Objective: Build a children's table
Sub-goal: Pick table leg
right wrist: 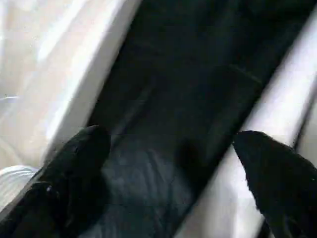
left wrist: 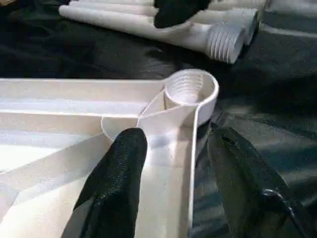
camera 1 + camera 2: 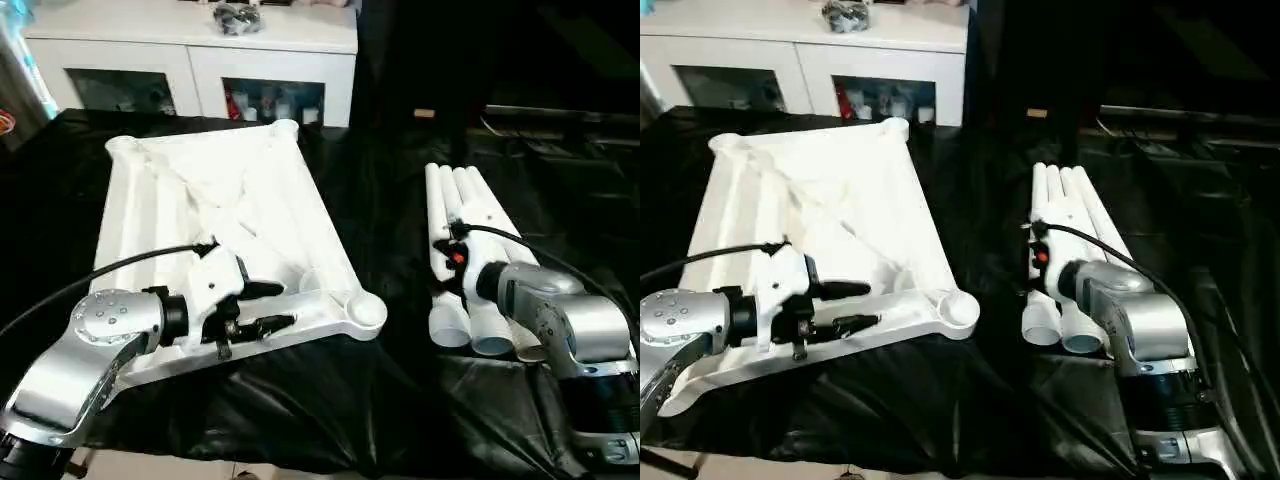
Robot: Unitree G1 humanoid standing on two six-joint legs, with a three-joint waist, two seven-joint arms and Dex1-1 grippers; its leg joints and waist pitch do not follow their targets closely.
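Left tool (image 2: 173,163) (fingers apart, holding nothing) hovers over the top (image 3: 200,200) near its corner socket (image 2: 190,89); right tool (image 1: 173,163), spread wide, is nearer the legs (image 3: 470,230).

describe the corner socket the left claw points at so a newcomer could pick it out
On the black-covered table lies the white tabletop, ribbed underside up. The socket is at its near corner, closest to the bundled legs. It is the round threaded cup just ahead of the left claw.
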